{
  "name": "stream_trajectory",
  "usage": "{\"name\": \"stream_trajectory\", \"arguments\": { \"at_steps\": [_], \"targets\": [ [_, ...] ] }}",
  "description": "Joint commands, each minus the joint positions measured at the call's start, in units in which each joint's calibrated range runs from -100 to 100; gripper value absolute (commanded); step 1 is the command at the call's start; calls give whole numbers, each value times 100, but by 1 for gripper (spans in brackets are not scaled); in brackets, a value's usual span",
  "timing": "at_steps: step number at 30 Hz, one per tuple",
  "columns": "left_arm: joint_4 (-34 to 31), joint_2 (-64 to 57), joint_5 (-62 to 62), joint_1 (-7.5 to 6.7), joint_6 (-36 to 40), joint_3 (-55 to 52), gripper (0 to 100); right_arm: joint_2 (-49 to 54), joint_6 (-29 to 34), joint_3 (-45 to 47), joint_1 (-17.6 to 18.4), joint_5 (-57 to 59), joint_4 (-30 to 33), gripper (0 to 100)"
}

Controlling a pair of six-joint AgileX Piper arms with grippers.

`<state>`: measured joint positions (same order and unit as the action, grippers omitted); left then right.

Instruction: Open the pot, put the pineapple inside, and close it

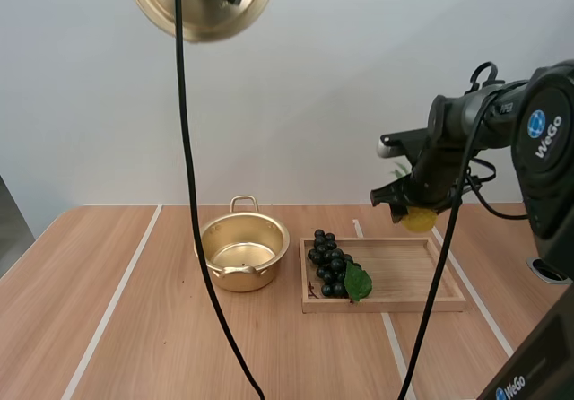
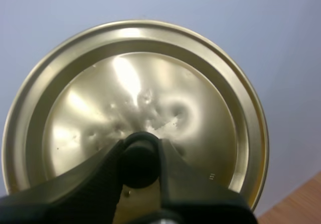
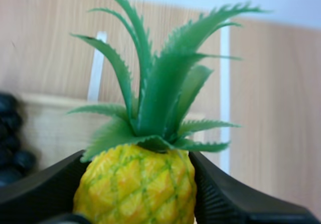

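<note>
right end effector [image 1: 413,204]: clenched on the pineapple [image 3: 133,181], one black finger on each side of the yellow body.
pineapple's long axis: it runs across the fingers, with the green crown standing up on the wrist camera's side; the fruit hangs in the air above the far right corner of the wooden tray [image 1: 421,274].
way to the pot: the pot [image 1: 242,252] lies down and to the left of this end effector, across the tray and just beside the tray's left edge. Its mouth faces up and looks empty.
in between: a bunch of grapes [image 1: 330,265] lies at the tray's left end, under the likely path, so I judge the fruit should stay high until it is over the pot.
left end effector [image 2: 140,156]: grasping the black knob of the lid [image 2: 150,83], which it holds high above the bench [image 1: 134,328], well apart from the pot.
nearer arm: the right arm carries the fruit, so the move is its own; the left arm needs only to hold the lid out of the way.
stage: pot open, fruit not yet inside, closing to come.
</note>
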<state>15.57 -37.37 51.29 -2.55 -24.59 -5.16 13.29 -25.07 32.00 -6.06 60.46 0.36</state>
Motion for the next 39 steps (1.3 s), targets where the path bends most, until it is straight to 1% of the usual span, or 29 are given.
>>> {"name": "stream_trajectory", "arguments": {
  "at_steps": [1,3,6,9,15,16,18,21,23,30,33,39],
  "targets": [
    [39,-68,-479,-7,40,464,0,284,12,-410,-15,45,-91,0],
    [39,-68,-479,-7,40,758,0,416,-9,-735,-15,119,-180,0],
    [39,-68,-616,-7,40,1081,0,555,-265,-1253,-15,432,-481,0],
    [39,-68,-1029,-7,24,1377,0,606,-498,-1868,-15,968,-1081,0],
    [0,-68,-1078,-7,-12,1981,0,617,-1155,-2753,11,1886,-2584,0],
    [-29,-68,-1078,-7,-12,2053,0,617,-1280,-2845,47,1978,-2781,0],
    [-111,-68,-1078,-7,-123,2171,0,617,-1457,-2961,169,2116,-2982,0],
    [-164,-68,-1078,-7,-439,2276,0,617,-1506,-2962,479,2219,-3007,0],
    [-167,-68,-998,-7,-521,2358,0,549,-1554,-2962,727,2374,-3007,0],
    [-167,-68,-720,-7,-521,2501,0,121,-1555,-2962,1500,2853,-3007,0],
    [-167,-68,-385,-7,-521,2501,0,-212,-1555,-2962,1705,2980,-2752,0],
    [-167,-68,-152,-7,-521,2501,0,-880,-1546,-2962,1878,3744,-2707,0]
  ]
}}
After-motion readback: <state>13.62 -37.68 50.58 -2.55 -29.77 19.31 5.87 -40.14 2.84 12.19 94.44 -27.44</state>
